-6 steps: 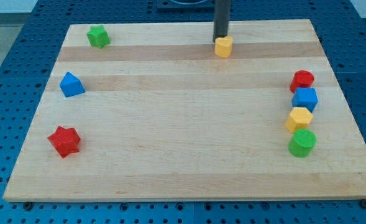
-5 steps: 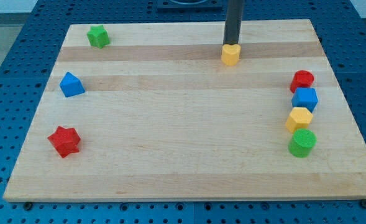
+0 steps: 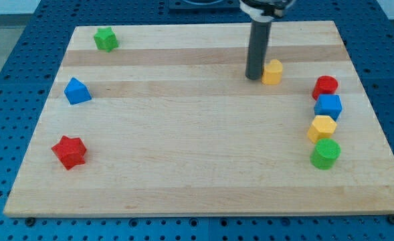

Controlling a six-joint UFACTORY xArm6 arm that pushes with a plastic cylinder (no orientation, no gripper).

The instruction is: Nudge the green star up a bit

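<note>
My tip point(image 3: 254, 77) is planted on the wooden surface point(image 3: 197, 167) right of centre in the upper part of the view. As an end effector it is only a straight dark rod, with nothing to open or close and nothing held; it stands just beside the left face of a small yellow block point(image 3: 272, 71), touching it or very nearly so.

To the right, near the surface's right edge, four blocks sit in a tight column, each touching or almost touching the next: a red cylinder point(image 3: 325, 86) at the top, then a blue block point(image 3: 328, 106), a yellow hexagonal block point(image 3: 322, 127), and a green cylinder point(image 3: 326, 153) at the bottom.

Far to the left, well apart from my tip, the green star point(image 3: 106, 39) lies near the top left corner of the surface. It is a small, bright green piece with stubby points, lying flat and alone.

Below it along the left side are a blue triangular block point(image 3: 77, 90) and, lower still, a red star point(image 3: 69, 151).
</note>
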